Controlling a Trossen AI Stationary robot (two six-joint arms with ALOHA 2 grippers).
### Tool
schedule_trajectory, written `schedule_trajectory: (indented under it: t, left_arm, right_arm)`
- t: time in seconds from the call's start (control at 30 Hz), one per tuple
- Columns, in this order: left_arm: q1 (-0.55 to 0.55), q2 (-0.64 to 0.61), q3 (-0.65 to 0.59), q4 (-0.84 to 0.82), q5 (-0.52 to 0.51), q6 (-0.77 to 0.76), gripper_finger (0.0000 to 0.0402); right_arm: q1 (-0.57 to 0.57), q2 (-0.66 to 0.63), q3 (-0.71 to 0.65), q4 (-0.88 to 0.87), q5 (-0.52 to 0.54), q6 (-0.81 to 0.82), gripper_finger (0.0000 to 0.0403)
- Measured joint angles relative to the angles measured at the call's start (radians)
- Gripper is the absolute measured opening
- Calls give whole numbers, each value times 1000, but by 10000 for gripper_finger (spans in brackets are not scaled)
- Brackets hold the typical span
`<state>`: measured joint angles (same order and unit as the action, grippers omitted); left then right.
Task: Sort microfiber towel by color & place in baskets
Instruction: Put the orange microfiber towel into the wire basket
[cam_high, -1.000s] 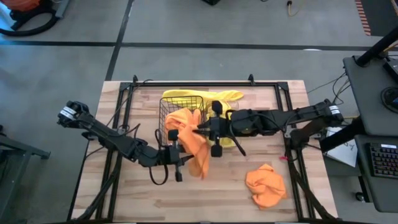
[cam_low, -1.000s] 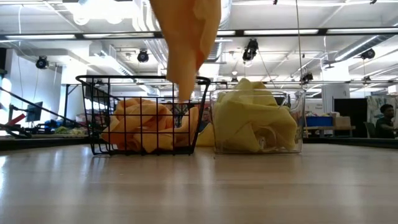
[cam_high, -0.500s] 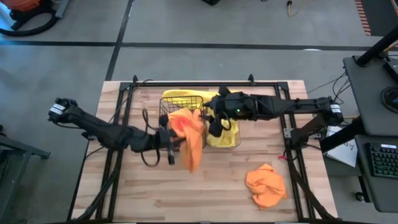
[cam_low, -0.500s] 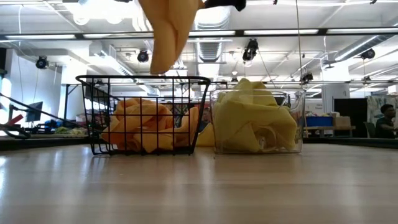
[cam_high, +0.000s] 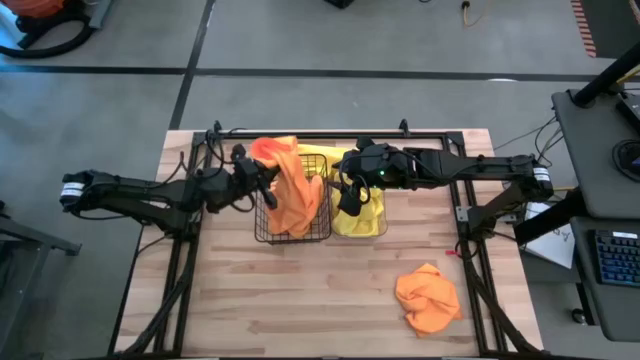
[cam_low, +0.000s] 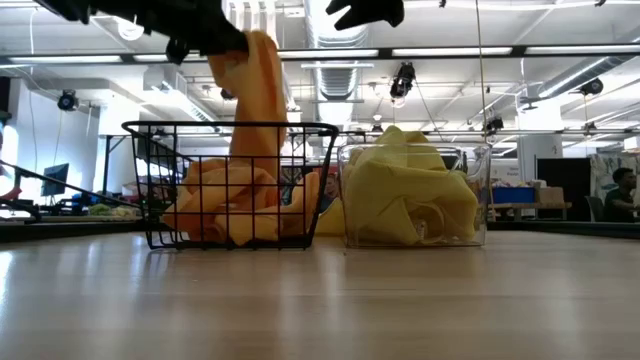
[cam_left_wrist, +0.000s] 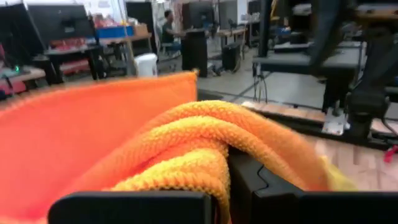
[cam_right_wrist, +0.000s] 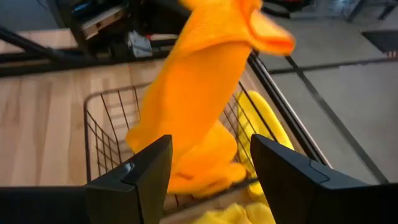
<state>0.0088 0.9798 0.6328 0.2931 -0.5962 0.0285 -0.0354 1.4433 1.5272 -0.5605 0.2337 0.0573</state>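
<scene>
The black wire basket (cam_high: 293, 200) holds a heap of orange towels (cam_low: 225, 205); touching its right side, the clear plastic bin (cam_high: 362, 215) is full of yellow towels (cam_low: 410, 195). The left gripper (cam_high: 258, 178) is clamped on an orange towel (cam_high: 288, 185) above the wire basket's left rim — the cloth hangs down into the basket. The right gripper (cam_high: 347, 192) hovers over the clear bin with its fingers spread wide, holding nothing. Only the high view shows another orange towel (cam_high: 428, 297) lying crumpled on the table (cam_high: 300, 300), well apart toward the front right. The low view shows the hanging cloth reaching the heap.
</scene>
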Motion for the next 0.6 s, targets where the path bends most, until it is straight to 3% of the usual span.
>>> schedule_trajectory:
  t: [0.3,0.6]
  left_arm:
    - [28,85,-19,-33,264,-140,0]
    - [35,247,49,-289,297,-220,0]
  right_arm:
    - [0,0,-2,-71,-1,23,215]
    - [0,0,-5,-94,-2,23,215]
